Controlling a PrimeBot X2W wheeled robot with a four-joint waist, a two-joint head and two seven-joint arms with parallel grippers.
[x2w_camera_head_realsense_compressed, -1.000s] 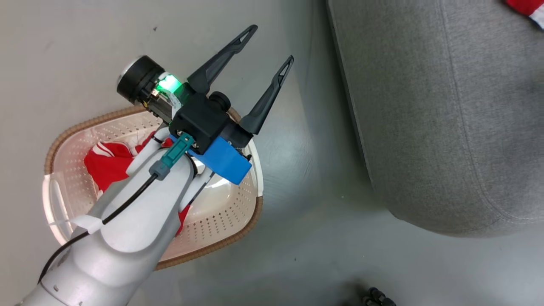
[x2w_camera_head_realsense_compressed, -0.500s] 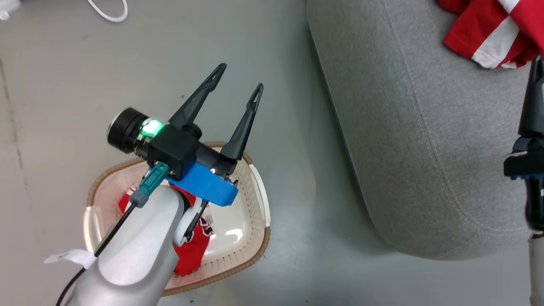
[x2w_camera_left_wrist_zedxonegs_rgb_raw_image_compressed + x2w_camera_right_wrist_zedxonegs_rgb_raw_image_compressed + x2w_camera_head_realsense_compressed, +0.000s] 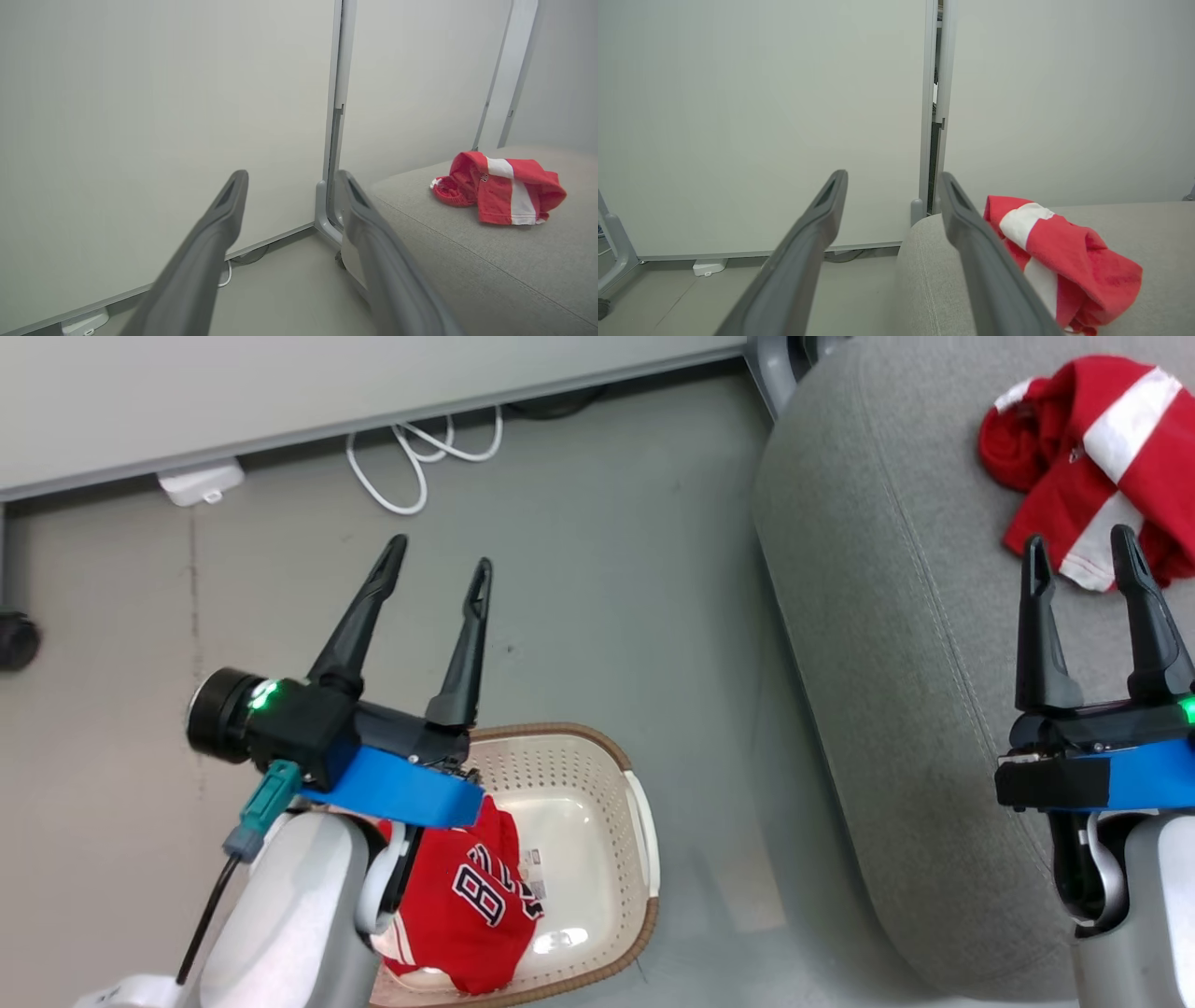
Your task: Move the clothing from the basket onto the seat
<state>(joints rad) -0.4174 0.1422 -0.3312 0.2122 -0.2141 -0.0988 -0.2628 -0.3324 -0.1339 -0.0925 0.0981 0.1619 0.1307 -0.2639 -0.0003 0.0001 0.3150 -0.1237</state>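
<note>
Head view: the red jersey [image 3: 462, 905] lies crumpled in the basket [image 3: 597, 756], and the striped garment [image 3: 1083, 457] is already on the seat [image 3: 887, 663]. The left end effector [image 3: 442, 552] and right end effector [image 3: 1075, 537] both gape empty. The jersey looks light and limp (likely to sag); pinch a raised fold near its middle.

Ahead of me a pale panel wall [image 3: 280, 392] meets smooth grey floor [image 3: 597, 616]. At the wall's foot lie a looped white cable [image 3: 417, 462] and a small white box [image 3: 201, 483]; a dark caster [image 3: 14, 639] stands near the wall too.
</note>
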